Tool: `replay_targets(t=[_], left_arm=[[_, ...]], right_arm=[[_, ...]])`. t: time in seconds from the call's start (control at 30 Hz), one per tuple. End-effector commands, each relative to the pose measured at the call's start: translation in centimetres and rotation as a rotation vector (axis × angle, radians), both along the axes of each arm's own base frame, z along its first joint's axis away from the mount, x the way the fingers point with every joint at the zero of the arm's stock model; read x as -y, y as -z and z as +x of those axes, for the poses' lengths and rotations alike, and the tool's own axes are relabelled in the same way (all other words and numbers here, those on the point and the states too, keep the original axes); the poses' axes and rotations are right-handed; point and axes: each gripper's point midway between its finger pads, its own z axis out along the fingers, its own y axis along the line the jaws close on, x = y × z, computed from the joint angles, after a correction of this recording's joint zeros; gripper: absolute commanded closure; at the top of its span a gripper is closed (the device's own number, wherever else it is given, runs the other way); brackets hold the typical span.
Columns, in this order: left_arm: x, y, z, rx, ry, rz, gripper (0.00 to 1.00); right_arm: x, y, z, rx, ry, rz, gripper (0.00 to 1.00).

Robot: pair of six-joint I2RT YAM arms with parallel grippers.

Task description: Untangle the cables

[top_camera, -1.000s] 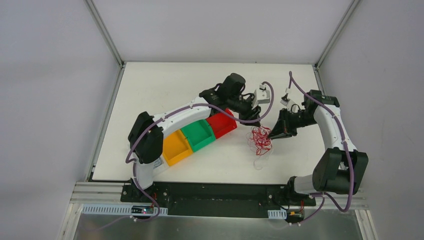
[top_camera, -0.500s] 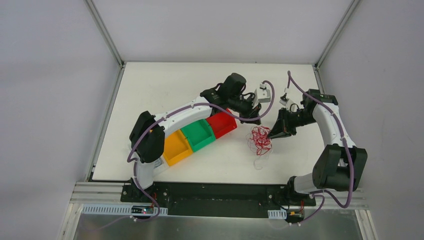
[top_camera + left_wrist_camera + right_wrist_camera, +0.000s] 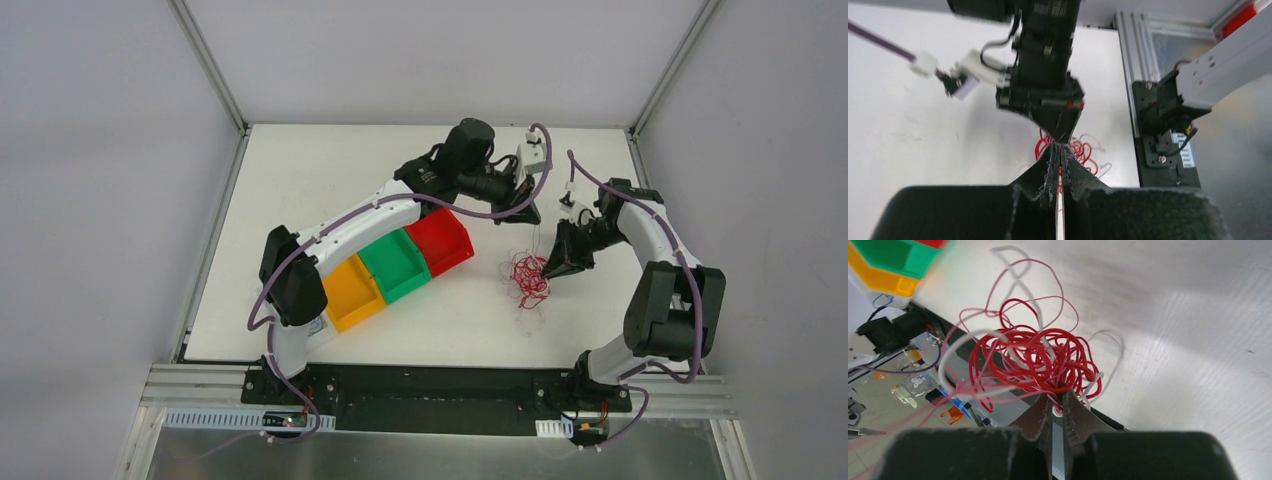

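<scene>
Left gripper point(image 3: 527, 213) has just snapped fully shut and lifted away from the cables point(image 3: 527, 280); it caught a pale strand or two. Right gripper point(image 3: 549, 271) stays pinched on the tangle, which sits at its fingertips. Untangling looks barely started.

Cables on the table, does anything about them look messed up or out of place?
Yes: the cables sit as one knotted clump, with bright red loops wound through white strands and only a pale strand or two drawn out, up to the left gripper. The right gripper pinches the clump's edge. Nothing else looks spilled or damaged.
</scene>
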Motion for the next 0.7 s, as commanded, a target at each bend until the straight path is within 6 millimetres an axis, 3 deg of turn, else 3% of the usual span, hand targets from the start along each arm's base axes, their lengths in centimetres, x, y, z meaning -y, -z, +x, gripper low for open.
replay_targets(t=[0.0, 0.13, 0.37, 0.47, 0.57, 0.67], left_arm=[[0.1, -10.7, -1.6, 0.051, 0.012, -0.201, 1.0], [-0.4, -15.4, -1.1, 0.125, -0.021, -0.288, 1.0], [-3.1, -27.2, 0.6, 0.207, -0.13, -0.514, 1.0], [-4.3, -30.4, 0.6, 0.265, -0.166, -0.581, 1.0], [-5.1, -31.6, 0.4, 0.304, -0.189, -0.603, 1.0], [-5.4, -28.4, 0.9, 0.283, -0.204, -0.5, 1.0]], right_arm=[[1.8, 2.5, 1.7, -0.002, 0.042, -0.112, 0.93], [2.5, 3.6, 1.9, -0.005, 0.039, -0.147, 0.92], [4.8, 6.4, 0.5, -0.082, 0.031, -0.204, 0.92], [5.4, 7.0, 0.2, -0.099, 0.033, -0.206, 0.91], [5.5, 6.9, 0.2, -0.096, 0.028, -0.19, 0.93], [4.7, 5.2, 0.3, -0.057, 0.013, -0.122, 1.0]])
